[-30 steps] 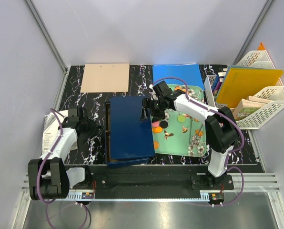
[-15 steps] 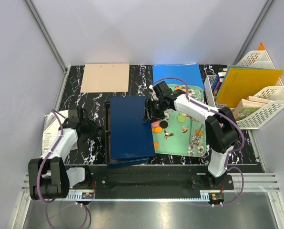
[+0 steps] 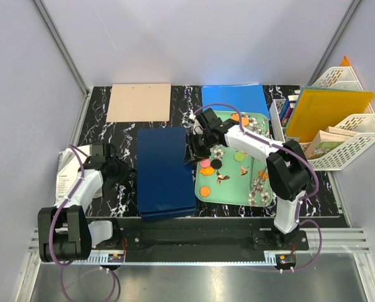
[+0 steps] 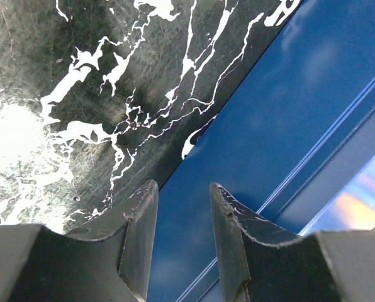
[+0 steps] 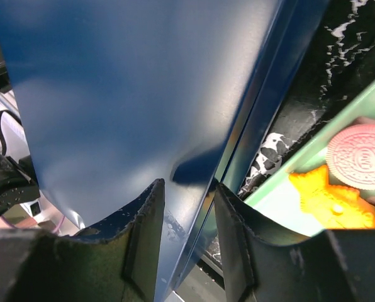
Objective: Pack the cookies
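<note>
Where the left arm reaches in from seven o'clock of the top view, the left gripper (image 3: 115, 170) lies at nine o'clock of the blue tin (image 3: 165, 173); its fingers (image 4: 140, 233) are apart and astride the tin's left edge, with the black marbled table (image 3: 112, 135) on one side and blue metal on the other. The tin sits at the table's middle with its lid square on it, so its inside is hidden. At the tin's two o'clock the right gripper (image 3: 194, 148) meets the lid's right rim, its fingers (image 5: 143, 239) likewise apart, with that rim running into the gap. Just beside the tin, at three o'clock, lies the mint-green tray (image 3: 238, 189), and the cookies (image 3: 207, 170) are on it: a close cluster of orange, pink and black near its left edge; one orange at its seven o'clock corner; a green one near its middle; more orange at twelve and four o'clock. A white file rack (image 3: 348, 135) stands at the table's right end.
</note>
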Tool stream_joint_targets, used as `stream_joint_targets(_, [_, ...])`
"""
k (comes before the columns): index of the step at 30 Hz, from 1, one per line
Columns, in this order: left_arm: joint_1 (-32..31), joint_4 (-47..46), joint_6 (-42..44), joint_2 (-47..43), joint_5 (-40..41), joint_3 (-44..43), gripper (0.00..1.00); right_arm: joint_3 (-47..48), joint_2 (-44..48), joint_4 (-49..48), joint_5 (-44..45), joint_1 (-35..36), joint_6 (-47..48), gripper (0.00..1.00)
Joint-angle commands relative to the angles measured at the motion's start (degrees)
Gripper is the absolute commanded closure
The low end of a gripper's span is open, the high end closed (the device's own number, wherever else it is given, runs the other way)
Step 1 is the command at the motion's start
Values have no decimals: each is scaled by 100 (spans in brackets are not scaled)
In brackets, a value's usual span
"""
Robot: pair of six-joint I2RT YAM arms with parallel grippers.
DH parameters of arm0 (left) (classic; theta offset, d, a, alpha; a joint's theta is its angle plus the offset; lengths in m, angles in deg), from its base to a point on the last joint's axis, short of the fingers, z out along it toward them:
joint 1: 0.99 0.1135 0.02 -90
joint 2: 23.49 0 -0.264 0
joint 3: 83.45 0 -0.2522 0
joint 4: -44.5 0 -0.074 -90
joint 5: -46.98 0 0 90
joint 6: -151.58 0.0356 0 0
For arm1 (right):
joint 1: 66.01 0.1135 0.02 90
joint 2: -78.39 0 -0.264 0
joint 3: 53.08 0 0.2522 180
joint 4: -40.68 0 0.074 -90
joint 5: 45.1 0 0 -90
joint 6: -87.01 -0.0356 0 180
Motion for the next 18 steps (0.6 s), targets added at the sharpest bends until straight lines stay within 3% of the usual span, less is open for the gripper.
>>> stream_joint_targets(1, [-12, -185, 90, 54, -152, 14, 58, 262, -19, -147, -255, 113, 76, 55])
stream_joint_targets(4, [-12, -176, 90, 54, -135, 6, 58, 253, 86, -129, -88, 113, 102, 52])
stream_joint_targets(12, [-21, -88, 142, 36, 14, -170, 58, 587, 472, 187, 589, 104, 146, 32])
stream_joint_targets(18, [14, 52, 195, 28, 234, -354, 59, 798, 842, 372, 1063, 87, 383, 28])
